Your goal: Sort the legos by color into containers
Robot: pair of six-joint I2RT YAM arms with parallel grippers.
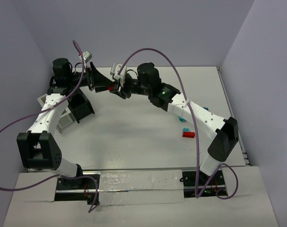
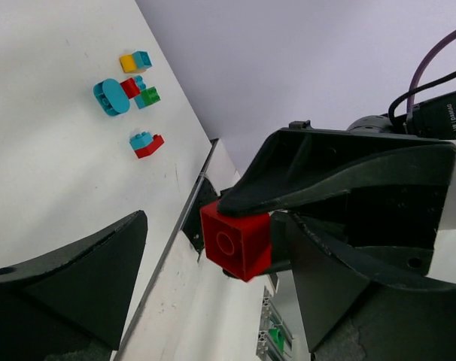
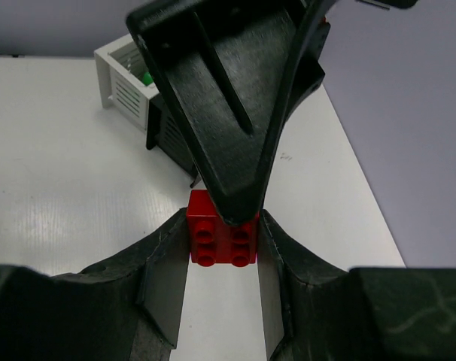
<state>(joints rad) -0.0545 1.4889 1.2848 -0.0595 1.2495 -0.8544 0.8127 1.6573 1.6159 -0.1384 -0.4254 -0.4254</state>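
Trouble may come if the right end effector [image 3: 222,229], pinching the red lego [image 3: 221,241] low in the frame, lets go while the open left end effector [image 2: 181,212] only touches it: it falls short of the containers [image 3: 123,75] upper left.

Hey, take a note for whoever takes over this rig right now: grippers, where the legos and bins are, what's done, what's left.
Right gripper: shut on a red lego brick, held above the table.
Left gripper: open, fingers around that brick, one seemingly touching it; no grip yet.
Containers: by the left arm; a green piece lies in a white bin.
Left to do: finish the handover, bin the red brick, sort the loose legos on the table's right side.
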